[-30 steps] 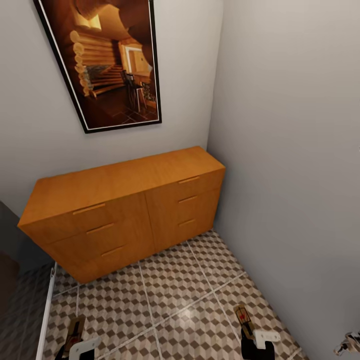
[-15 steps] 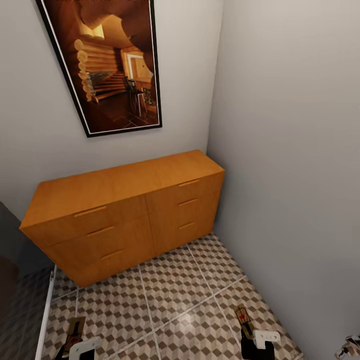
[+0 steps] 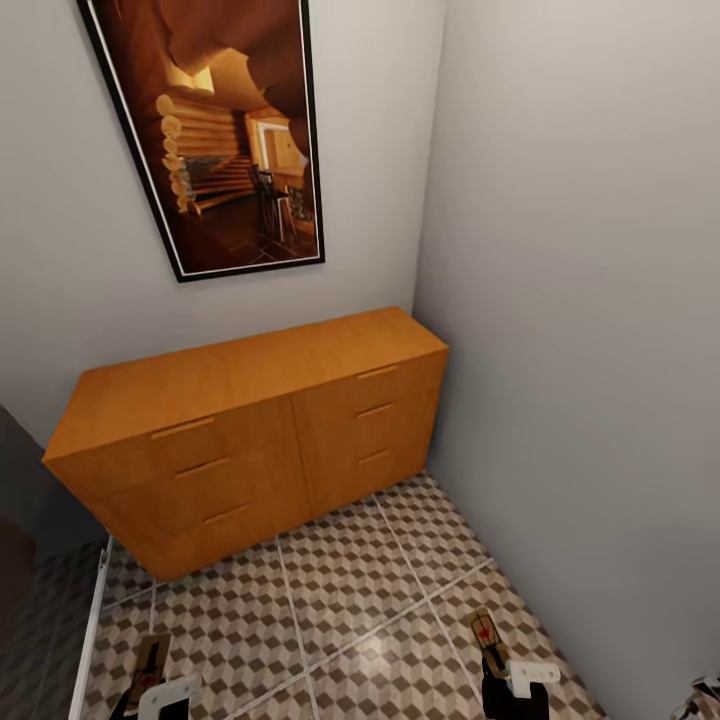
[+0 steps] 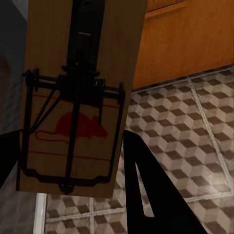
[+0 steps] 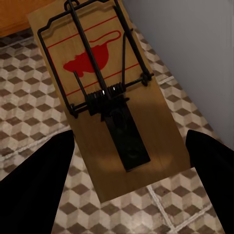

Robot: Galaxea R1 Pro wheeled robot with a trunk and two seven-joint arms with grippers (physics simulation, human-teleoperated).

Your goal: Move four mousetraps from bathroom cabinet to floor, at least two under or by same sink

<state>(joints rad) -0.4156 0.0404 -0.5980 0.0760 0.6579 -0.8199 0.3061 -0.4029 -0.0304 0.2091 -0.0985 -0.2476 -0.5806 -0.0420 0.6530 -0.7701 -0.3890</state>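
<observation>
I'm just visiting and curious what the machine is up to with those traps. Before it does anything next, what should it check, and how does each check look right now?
1. Left hand holding a mousetrap: ok, the board sits between its fingers.
2. Right hand holding the second mousetrap: ok.
3. Both traps held above the patterned tile floor, not touching it: ok.
4. Cabinet drawers closed, out of the way: ok, all fronts look flush.
5. Sink nearby to set traps beside: cannot tell from these pictures.
6. Where the other two traps are: cannot tell.
</observation>
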